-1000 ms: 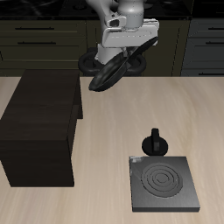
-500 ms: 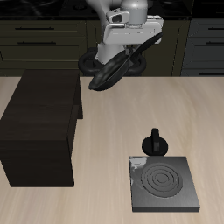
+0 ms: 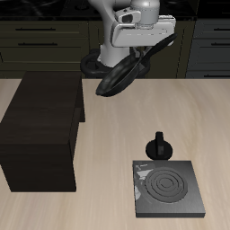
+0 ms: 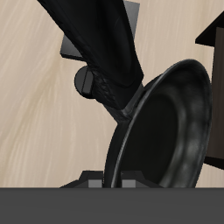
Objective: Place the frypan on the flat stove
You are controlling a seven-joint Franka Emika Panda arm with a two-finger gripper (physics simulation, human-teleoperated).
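Note:
My gripper (image 3: 137,56) is shut on the black frypan (image 3: 117,79), gripping it by the pan's rim. It holds the pan tilted on edge, high above the back of the table. The flat stove (image 3: 166,189), a dark grey slab with pale rings and a black knob (image 3: 160,146), lies near the table's front edge, well apart from the pan. In the wrist view the frypan (image 4: 171,122) and its handle (image 4: 96,44) fill the frame. They partly hide the stove (image 4: 72,44) and its knob (image 4: 85,80) far below.
A big dark brown boxy cabinet (image 3: 40,130) stands on the table, across from the stove, and its corner shows in the wrist view (image 4: 214,35). Dark kitchen cupboards (image 3: 45,40) run behind the table.
My gripper has carried the tilted frypan a little sideways, toward the stove's side of the table. The stove and cabinet have not moved.

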